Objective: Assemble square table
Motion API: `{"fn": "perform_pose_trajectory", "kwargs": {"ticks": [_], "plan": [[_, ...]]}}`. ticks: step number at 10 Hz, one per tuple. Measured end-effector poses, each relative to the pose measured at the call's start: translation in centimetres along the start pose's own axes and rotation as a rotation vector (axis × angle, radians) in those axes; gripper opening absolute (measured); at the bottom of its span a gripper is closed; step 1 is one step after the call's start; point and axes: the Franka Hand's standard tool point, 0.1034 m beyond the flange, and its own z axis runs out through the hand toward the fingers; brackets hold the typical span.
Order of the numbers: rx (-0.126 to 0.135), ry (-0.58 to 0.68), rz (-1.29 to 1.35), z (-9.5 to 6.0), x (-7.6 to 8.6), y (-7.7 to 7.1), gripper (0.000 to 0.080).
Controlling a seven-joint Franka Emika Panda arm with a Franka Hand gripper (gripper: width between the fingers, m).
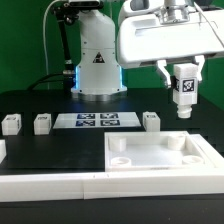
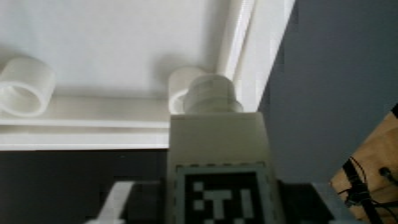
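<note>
My gripper (image 1: 184,76) is pinching a short white tagged plastic leg post (image 1: 186,95) upright over the large white plastic square slab's (image 1: 150,162) far corner socket (image 2: 199,88), exterior view's right, prob. lined up w/ it for insertion

Black counter (image 1: 30,140) is running the full width of the exterior view, matte, taking little glare. The marker board (image 1: 97,121) is lying flat on it, about mid-width, toward the back. Behind, a bright green backdrop (image 1: 20,50) is closing off the room. Light is falling evenly and softly over the counter. In the wrist view a blue-grey surface (image 2: 329,90) is showing, out of focus, with a brownish patch (image 2: 368,160) and thin dark cables (image 2: 356,185) lying over it.
</note>
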Motion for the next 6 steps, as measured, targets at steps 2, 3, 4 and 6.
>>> {"fn": "perform_pose_trajectory", "kwargs": {"ticks": [2, 3, 4, 6], "plan": [[-0.006, -0.005, -0.041, 0.7, 0.7, 0.8, 0.029], [-0.006, -0.003, -0.046, 1.2, 1.8, 1.2, 0.029], [-0.005, -0.003, -0.057, 1.7, 2.9, 1.4, 0.029], [-0.006, 0.001, -0.077, 3.3, 4.2, 1.9, 0.029]]}}
